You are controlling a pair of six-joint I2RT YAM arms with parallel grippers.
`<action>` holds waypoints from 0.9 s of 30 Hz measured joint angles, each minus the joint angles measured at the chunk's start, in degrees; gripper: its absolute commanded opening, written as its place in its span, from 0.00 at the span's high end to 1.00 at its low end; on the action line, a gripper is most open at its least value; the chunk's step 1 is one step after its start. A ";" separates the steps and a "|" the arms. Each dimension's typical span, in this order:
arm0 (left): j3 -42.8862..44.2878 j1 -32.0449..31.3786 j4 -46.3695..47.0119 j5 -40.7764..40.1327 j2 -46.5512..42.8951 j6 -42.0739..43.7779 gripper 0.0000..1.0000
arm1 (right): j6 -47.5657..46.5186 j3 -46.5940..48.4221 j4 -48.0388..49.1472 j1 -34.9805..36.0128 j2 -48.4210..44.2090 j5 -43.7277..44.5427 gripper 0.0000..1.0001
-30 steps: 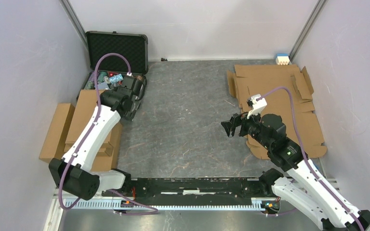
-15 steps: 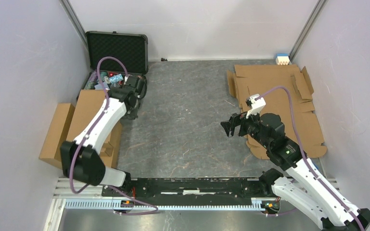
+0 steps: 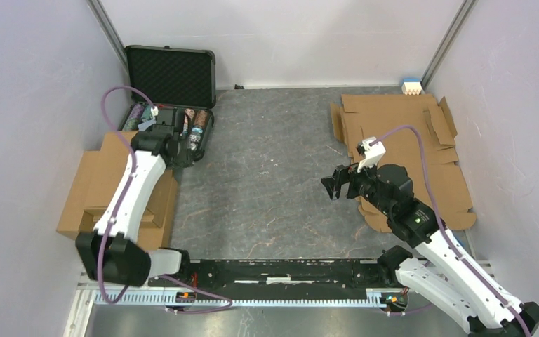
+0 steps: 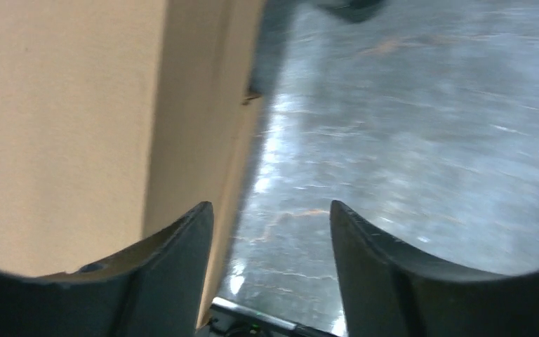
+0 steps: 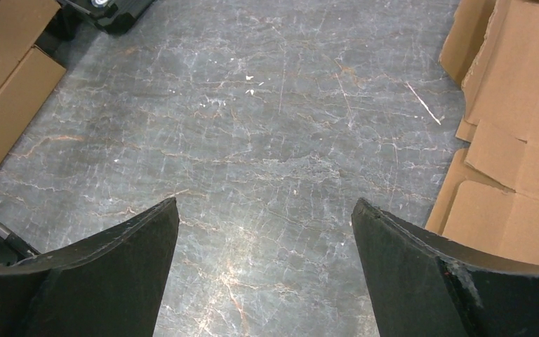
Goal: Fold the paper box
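Left gripper [image 4: 270, 207], released and empty, has the paper box [image 4: 63, 119] at 9 o'clock, long edge running 12-to-6 — right gripper [image 5: 264, 203], spread wide, sits well apart.

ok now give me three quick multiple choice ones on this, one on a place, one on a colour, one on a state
1. Where is the case?
A) far left corner
B) far right corner
C) between the arms' bases

2. What colour is the cable over the right arm?
A) yellow
B) purple
C) green

3. How is the right gripper?
A) shut on cardboard
B) shut on a chip
C) open and empty

Answers:
1 A, the top view shows it standing open at the far left.
2 B, the top view shows a purple loop above the arm.
3 C, its wrist view shows only bare table between the wide-apart fingers.
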 measured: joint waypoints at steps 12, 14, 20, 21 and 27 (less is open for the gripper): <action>-13.46 -13.70 19.71 17.59 -22.69 -3.26 0.00 | 2.38 -14.19 13.73 0.00 3.63 5.49 0.02; -18.08 -15.19 23.67 18.62 -22.12 -4.72 0.00 | 2.25 -15.13 15.63 0.00 3.78 6.25 0.02; -32.83 -16.28 39.28 19.15 -23.91 -12.09 0.00 | -0.39 -12.39 18.43 0.00 7.04 10.84 0.02; -35.69 -16.28 42.71 18.73 -24.48 -12.87 0.00 | -1.05 -11.87 18.71 0.00 8.09 11.58 0.02; -47.15 -16.33 59.28 13.92 -24.09 -11.98 0.00 | -3.28 -16.48 28.41 -1.84 11.65 11.89 0.02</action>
